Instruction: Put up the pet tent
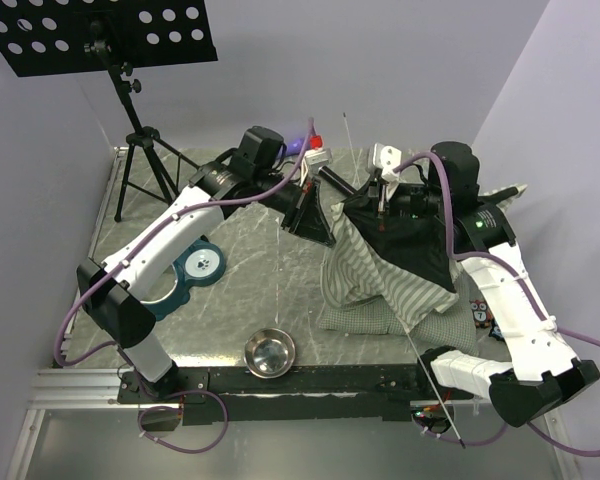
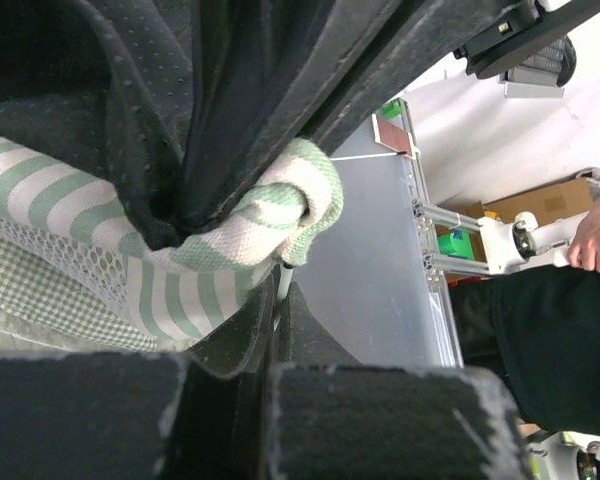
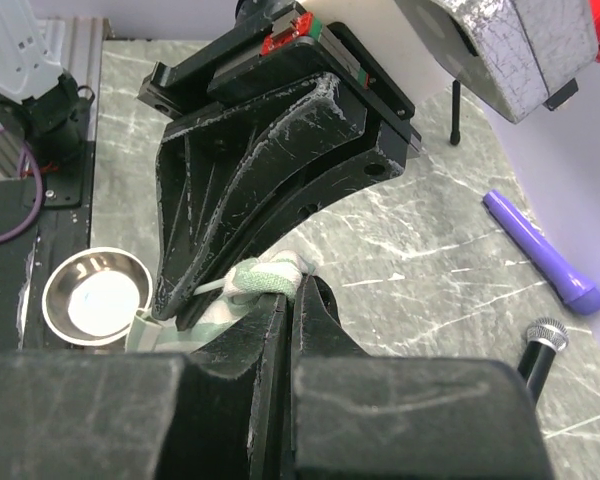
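Both jaws clenched. My left gripper (image 2: 280, 300) pinches a rolled striped corner (image 2: 280, 210) of the pet tent (image 1: 385, 275), and a thin white pole (image 2: 283, 283) runs into the slit between the fingers. My right gripper (image 3: 290, 290) is clamped too, with a wad of the same green-and-white stripe right at its tips. It reads as a grip on the tent. My own fingers cover how much cloth is inside.

The 2 grippers sit nose to nose on that corner.

Tent: slumped heap on the table (image 1: 270, 290), right of centre, in front of my right arm. The dark lining (image 1: 400, 240) is on top, pulled up to a peak toward the right gripper, with striped cloth sagging below it. Not standing.

Hard to read:
- Left wrist view shows the lining only at the upper left. The mesh (image 2: 70, 260) and checked mat (image 2: 30, 295) are cut off at the left edge.
- Top view: both sets of fingertips are partly hidden in the cloth.
- Second pole (image 1: 435, 390) runs from the heap toward the near rail, its far end lost in the cloth.
- Teal bowl holder (image 1: 195, 265) is half under my left arm.
- Small printed item (image 1: 483, 315) beside the heap is mostly behind my right arm. Can't identify it.
- Music stand (image 1: 110, 35) is cropped by the top edge.
- A person's hand (image 2: 595, 235) is cut by the right edge, off the table.

The steel bowl (image 1: 270, 352) sits in plain view near the front rail, well apart from the tent. A purple flashlight or microphone lies on the marble behind the grippers.
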